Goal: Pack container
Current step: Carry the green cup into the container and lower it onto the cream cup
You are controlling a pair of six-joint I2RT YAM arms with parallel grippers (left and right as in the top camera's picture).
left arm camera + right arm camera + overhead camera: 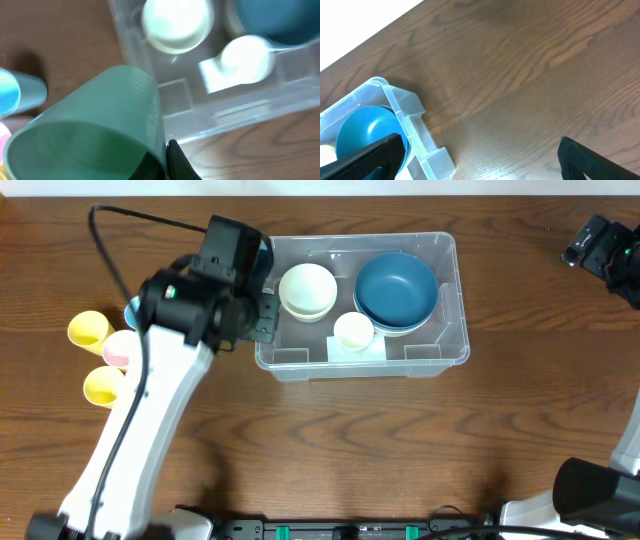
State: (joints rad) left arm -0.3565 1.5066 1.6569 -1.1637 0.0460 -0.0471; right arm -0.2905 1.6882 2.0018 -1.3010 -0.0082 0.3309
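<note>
The container (455,330) is a large clear bin in the middle of the table. In it are a cream bowl (307,288), a blue bowl (396,290) and a small white cup (352,330). In the left wrist view my left gripper (164,162) is shut on the rim of a green cup (100,125), one finger inside and one outside. It hangs just beyond the container's (240,117) left end. My right gripper (480,165) stands open over bare wood, off the container's (415,120) right corner, nothing between its fingers.
Loose cups lie on the table left of the bin: a yellow cup (88,330), a pink cup (118,348), another yellow cup (103,385) and a blue cup (20,95). The left arm (150,410) crosses the front left. The right arm (600,245) sits at the far right.
</note>
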